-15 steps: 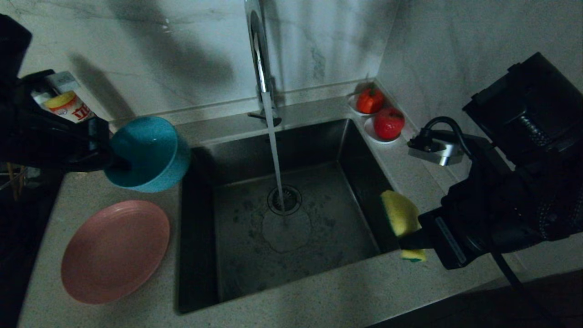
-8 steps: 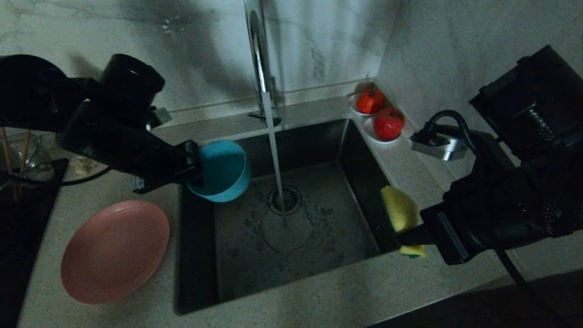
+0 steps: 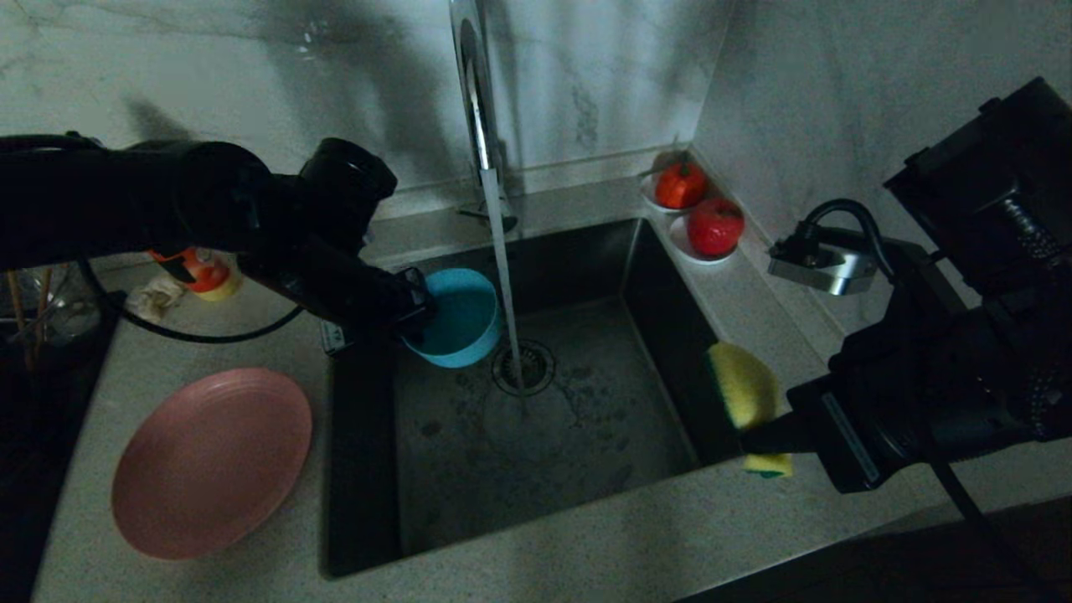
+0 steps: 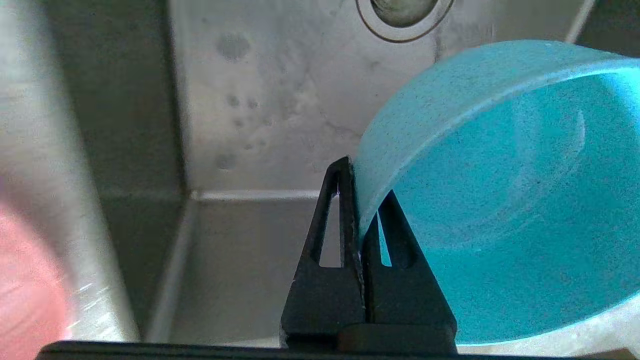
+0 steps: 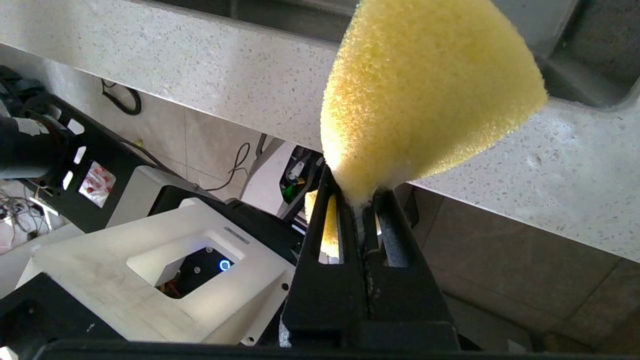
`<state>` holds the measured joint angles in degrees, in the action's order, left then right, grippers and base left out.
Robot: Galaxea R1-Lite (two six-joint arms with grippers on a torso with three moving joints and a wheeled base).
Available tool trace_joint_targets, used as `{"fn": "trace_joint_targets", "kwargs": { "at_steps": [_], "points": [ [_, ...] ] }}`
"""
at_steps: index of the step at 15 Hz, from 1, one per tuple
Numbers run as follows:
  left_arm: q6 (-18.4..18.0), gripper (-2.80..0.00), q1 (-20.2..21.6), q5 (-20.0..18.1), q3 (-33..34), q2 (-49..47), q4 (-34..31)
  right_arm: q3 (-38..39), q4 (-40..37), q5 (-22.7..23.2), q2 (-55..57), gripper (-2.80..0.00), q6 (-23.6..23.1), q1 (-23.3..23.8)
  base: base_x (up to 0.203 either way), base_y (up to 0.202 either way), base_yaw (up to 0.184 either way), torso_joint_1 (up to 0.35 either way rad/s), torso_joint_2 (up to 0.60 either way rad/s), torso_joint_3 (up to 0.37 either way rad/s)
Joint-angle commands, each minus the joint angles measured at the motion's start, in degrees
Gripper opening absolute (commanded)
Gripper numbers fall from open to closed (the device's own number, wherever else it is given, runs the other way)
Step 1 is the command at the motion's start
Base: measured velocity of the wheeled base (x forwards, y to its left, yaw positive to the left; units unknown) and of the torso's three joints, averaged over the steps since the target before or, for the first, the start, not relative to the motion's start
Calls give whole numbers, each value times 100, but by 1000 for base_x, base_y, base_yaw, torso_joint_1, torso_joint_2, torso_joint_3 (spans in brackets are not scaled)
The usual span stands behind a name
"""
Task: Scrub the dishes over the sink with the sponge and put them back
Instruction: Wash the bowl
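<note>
— Both grippers are busy. Our left gripper [image 3: 414,311] is clamped tight on the rim of the teal bowl [image 3: 456,318], one finger inside the wall, one outside, and we hold it tipped over the sink [image 3: 536,435], just beside the water stream [image 3: 505,276] falling from the faucet [image 3: 473,92].

— And the right gripper [image 3: 758,440]?

— Pinched shut on one end of the sponge [image 3: 741,389], which stands out over the sink's right edge, well apart from the bowl.

— How do we expect the bowl to handle?

— Stiff and fairly light, we judge, but a thin rim grip once wet could slip or swivel, so we should keep the squeeze firm and scrub gently against the wall opposite our fingers.

— The sponge?

— Soft; it already bulges above the jaws in the right wrist view. It will fold under pressure, so we press with its broad yellow face.

— The pink plate [image 3: 211,462]?

— Lying on the counter left of the sink, untouched.
</note>
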<state>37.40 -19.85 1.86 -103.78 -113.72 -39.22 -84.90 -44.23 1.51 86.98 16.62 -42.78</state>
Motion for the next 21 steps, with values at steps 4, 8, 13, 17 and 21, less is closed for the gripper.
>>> {"fn": "trace_joint_targets", "kwargs": {
  "at_steps": [4,8,13,17,21],
  "points": [
    [385,-280,-90,70,-476,-673,230,34,-33,104,-8,-280,17,6,0,0,0,0,0,0],
    [581,-280,-98,181,-688,-948,537,43,-51,104,-67,-280,17,6,0,0,0,0,0,0],
    [584,-280,-213,577,-696,-1239,792,43,-68,121,-111,-280,17,6,0,0,0,0,0,0],
    [645,-280,-280,587,-688,-1240,784,43,-60,130,-111,-280,17,6,0,0,0,0,0,0],
    [646,-280,-380,587,-688,-1196,723,43,-51,130,-103,-280,8,6,0,0,0,0,0,0]
  ]
}}
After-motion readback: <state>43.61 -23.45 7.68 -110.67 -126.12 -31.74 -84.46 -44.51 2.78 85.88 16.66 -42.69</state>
